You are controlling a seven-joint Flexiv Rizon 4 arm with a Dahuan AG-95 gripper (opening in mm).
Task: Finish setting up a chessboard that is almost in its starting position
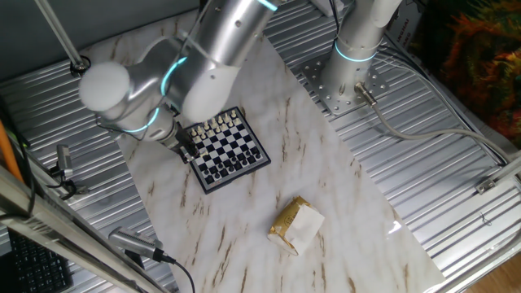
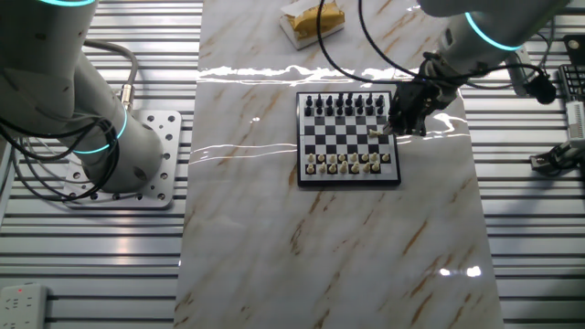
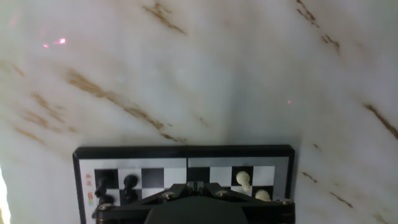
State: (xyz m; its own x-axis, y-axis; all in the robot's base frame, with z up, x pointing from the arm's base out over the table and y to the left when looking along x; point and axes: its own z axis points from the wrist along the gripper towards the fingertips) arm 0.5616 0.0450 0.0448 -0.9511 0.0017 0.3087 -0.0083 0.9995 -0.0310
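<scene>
The chessboard [image 2: 299, 137] lies on the marble tabletop, with black pieces [image 2: 343, 103] along its far row and white pieces [image 2: 345, 164] along its near rows. It also shows in the first fixed view [image 1: 240, 177] and at the bottom of the hand view [image 3: 186, 150]. My gripper [image 2: 391, 128] hovers low over the board's right edge. In the hand view the gripper [image 3: 199, 185] has its fingers pressed together. A small white piece [image 2: 376, 132] sits right at the fingertips, and I cannot tell whether it is held. In the first fixed view the arm hides most of the gripper [image 1: 186, 146].
A tan-and-white paper packet [image 1: 297, 226] lies on the marble away from the board, and shows at the top of the other fixed view [image 2: 313, 20]. A second arm's base [image 2: 119, 155] stands on the ribbed metal beside the marble. Cables run near it.
</scene>
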